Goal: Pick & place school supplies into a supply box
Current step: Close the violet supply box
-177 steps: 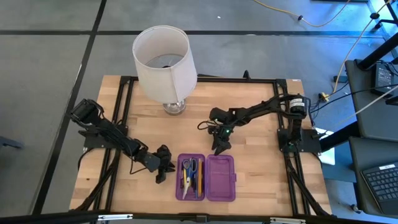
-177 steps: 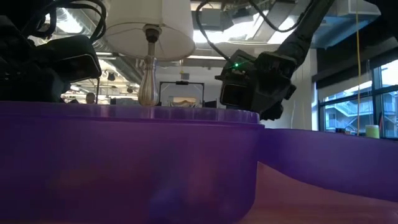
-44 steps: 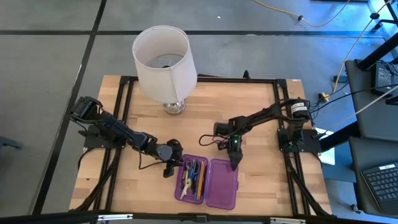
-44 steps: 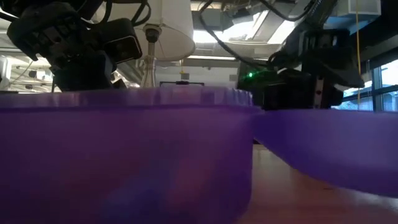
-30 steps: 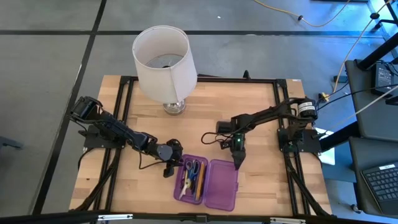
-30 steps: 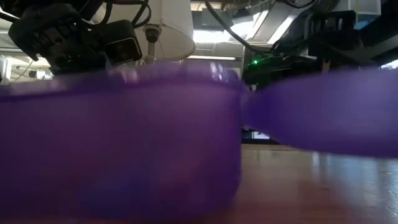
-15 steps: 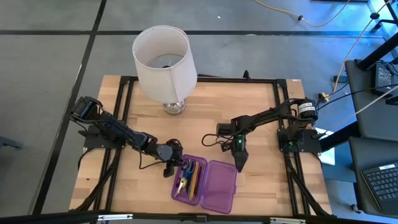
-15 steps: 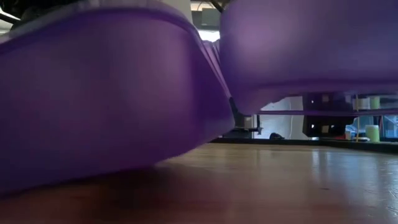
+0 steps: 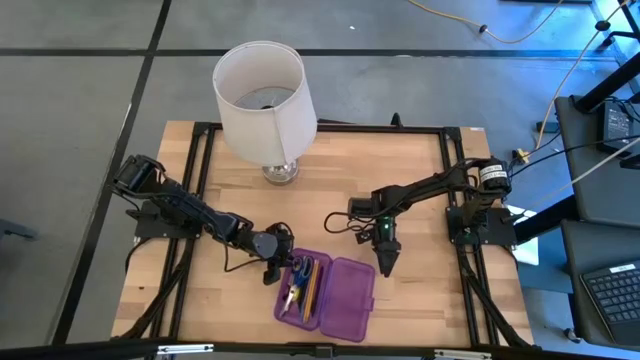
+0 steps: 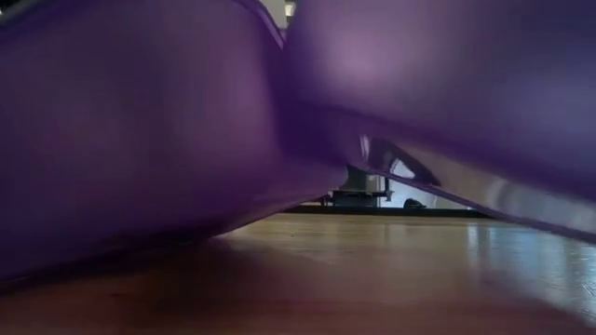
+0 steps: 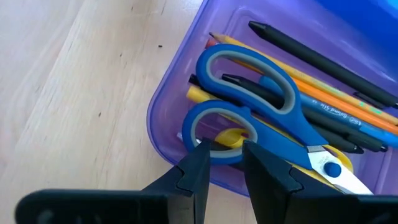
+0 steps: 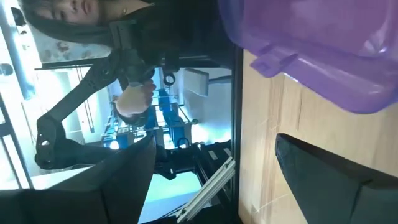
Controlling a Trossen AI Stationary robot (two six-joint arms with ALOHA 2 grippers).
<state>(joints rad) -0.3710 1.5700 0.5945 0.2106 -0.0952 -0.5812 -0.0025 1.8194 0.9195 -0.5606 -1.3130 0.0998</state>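
Observation:
The purple supply box [image 9: 325, 290] lies open and askew near the table's near edge. Its filled half [image 9: 301, 288] holds blue-handled scissors [image 11: 261, 118], yellow and orange pencils [image 11: 339, 107] and dark pens [image 11: 311, 59]. The empty lid half [image 9: 350, 298] is on the right. My left gripper [image 9: 275, 264] is at the filled half's far end, fingers nearly together. My right gripper [image 9: 388, 262] hangs open just off the lid's far right corner, with the lid's latch tab [image 12: 273, 62] ahead of it. In the low view the box [image 10: 140, 121] is raised above the table. My left gripper reaches over the far end wall [image 11: 186, 180] of the filled half, next to the scissors' ring, slanting down from the far left. That half is tipped, its underside clear of the table at the near side. My right gripper does not touch the lid.
A white-shaded lamp [image 9: 260, 100] stands at the table's far side, left of centre. Bare wood [image 9: 420, 300] lies right of the box. A person's hand [image 12: 134, 99] shows in the room beyond the table. The box's near edge is close to the table's near edge.
The box has turned, its near end swinging toward the table's left, and it has tipped up so that the table shows beneath it in the low view. My right gripper has shifted slightly toward the table's right and near edge.

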